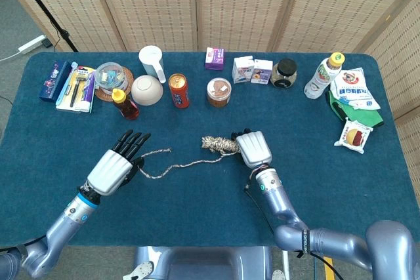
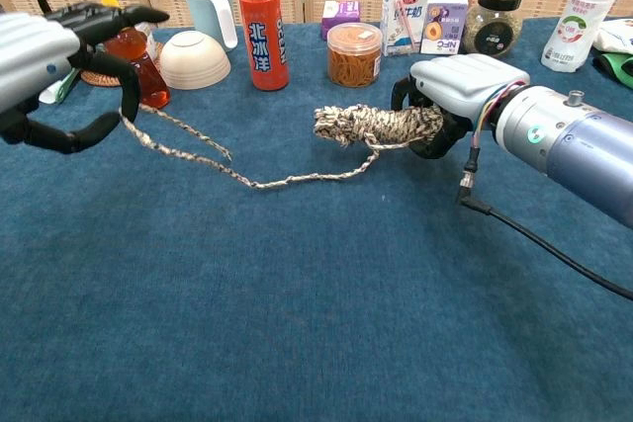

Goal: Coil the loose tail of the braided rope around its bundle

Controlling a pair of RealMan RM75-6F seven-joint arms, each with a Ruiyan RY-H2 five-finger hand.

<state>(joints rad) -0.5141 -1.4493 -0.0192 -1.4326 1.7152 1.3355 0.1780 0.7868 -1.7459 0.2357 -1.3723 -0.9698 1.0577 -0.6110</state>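
The braided rope bundle (image 1: pixel 215 143) (image 2: pixel 371 124) lies mid-table, and my right hand (image 1: pixel 252 148) (image 2: pixel 457 96) grips its right end, fingers wrapped around it. The loose tail (image 1: pixel 177 164) (image 2: pixel 247 180) runs left from the bundle across the blue cloth. It rises off the table to my left hand (image 1: pixel 113 168) (image 2: pixel 45 56). That hand is raised, with the tail caught between its thumb and fingers. The frayed tail end (image 2: pixel 227 155) drops back down to the cloth.
Along the far side stand a honey bottle (image 2: pixel 129 51), white bowl (image 2: pixel 194 58), red can (image 2: pixel 263 35), white jug (image 2: pixel 210 5), jar of rubber bands (image 2: pixel 354 53), cartons (image 2: pixel 404 15) and a dark-lidded jar (image 2: pixel 493 21). Snack packets (image 1: pixel 354 96) lie at the right edge.
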